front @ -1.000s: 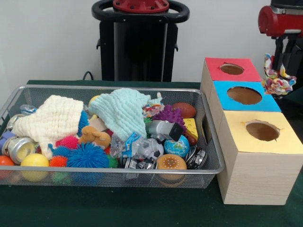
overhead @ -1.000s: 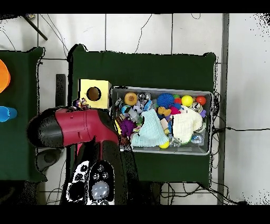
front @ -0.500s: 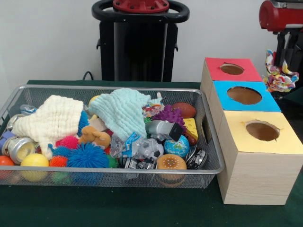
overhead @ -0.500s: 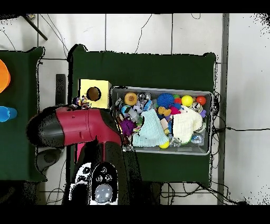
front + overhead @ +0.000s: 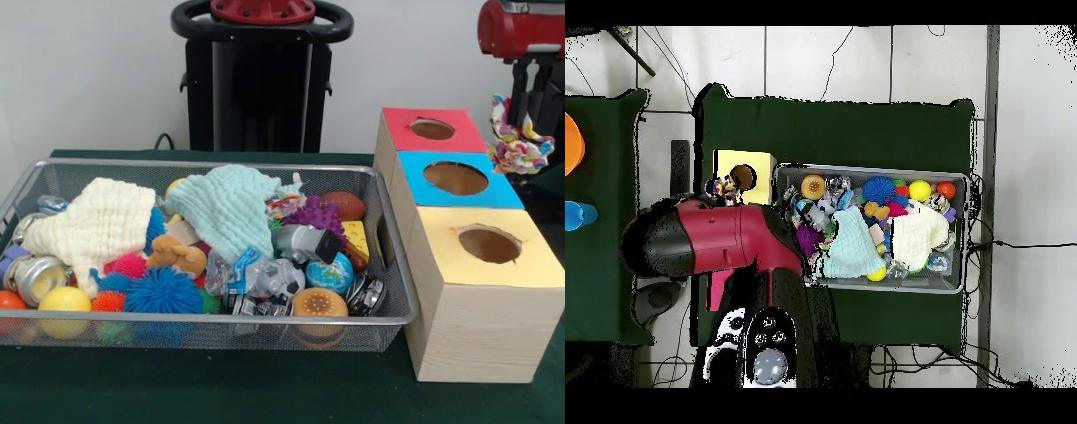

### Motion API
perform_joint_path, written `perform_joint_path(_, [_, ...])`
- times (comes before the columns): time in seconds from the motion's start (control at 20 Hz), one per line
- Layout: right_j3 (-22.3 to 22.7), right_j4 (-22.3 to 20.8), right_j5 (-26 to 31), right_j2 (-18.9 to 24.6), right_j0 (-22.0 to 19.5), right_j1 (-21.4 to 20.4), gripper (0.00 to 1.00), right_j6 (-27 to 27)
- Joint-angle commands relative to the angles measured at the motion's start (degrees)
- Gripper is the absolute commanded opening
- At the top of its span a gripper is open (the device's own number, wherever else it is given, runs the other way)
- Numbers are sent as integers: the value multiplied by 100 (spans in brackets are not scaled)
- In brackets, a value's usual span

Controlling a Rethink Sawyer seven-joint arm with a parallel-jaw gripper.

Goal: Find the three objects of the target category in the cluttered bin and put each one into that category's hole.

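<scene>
Front view: tool (image 5: 521,132) grasping a knotted multicoloured rope toy (image 5: 517,148) beside the square wooden boxes (image 5: 459,265).

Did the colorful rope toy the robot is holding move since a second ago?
Yes, a little. In the overhead view the rope toy has shifted toward the hole in the yellow box. In the front view it hangs about where it was, beside the red box.

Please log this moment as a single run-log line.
gripper: shut on rope toy | position: right of the red box and blue box | bin: full | yellow box: nothing in hole
</scene>
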Motion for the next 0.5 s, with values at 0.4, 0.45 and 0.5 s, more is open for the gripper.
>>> perform_joint_path(0.4, [486,79,-421,62,-204,115,0,997])
perform_joint_path(0.45, [489,71,-448,55,-204,128,0,1001])
perform_joint_path(0.5, [504,61,-492,52,-205,139,0,1003])
